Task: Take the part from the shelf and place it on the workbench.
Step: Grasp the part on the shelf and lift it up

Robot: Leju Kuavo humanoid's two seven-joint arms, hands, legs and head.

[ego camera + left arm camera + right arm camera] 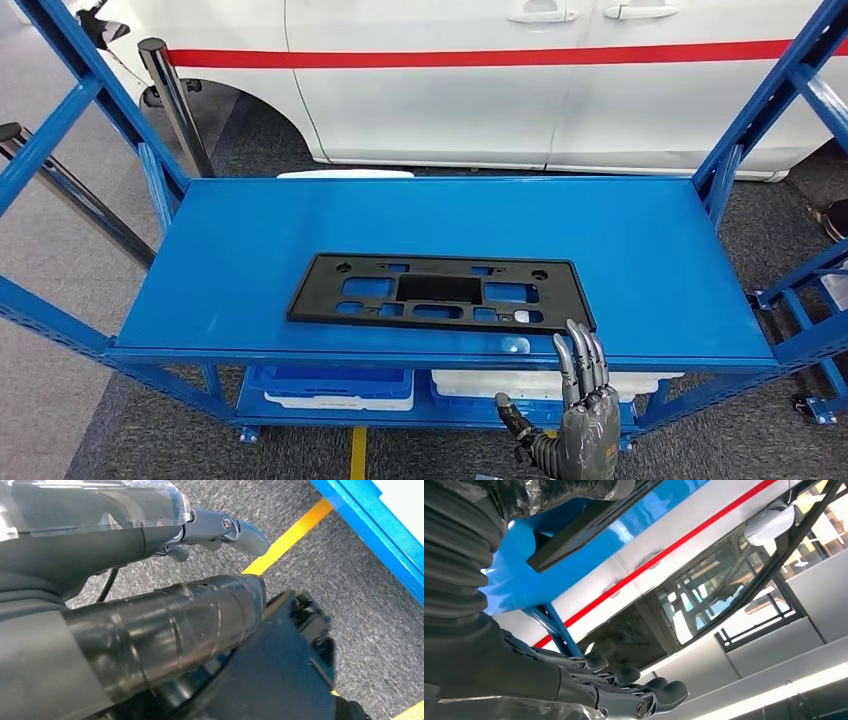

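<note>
Head view: the black part [440, 293], a flat rectangular plate with cut-out windows, lies flat on the top deck of the blue shelf [250, 230], toward the front edge and roughly central. The right hand [580, 400] rises from below at the shelf's front edge, fingers extended and slightly apart, holding nothing; its fingertips [580, 338] stand just beside the part's near right corner, and contact cannot be confirmed. On the lower deck sit a blue bin [330, 383] and a white bin [520, 385]. Behind the shelf stands a white car [480, 90] with a red stripe (its doors face the robot).

Left wrist view: the left hand [165, 580] hangs over grey carpet [370, 605] crossed by a yellow floor line [290, 537]. Thumb and fingers hold nothing, lying apart.

Right wrist view: the right hand [574, 675] shows its fingers stretched out with nothing between them. The part [584, 530] appears as a dark edge resting on the blue shelf deck [514, 580], with the car's red stripe beyond.
</note>
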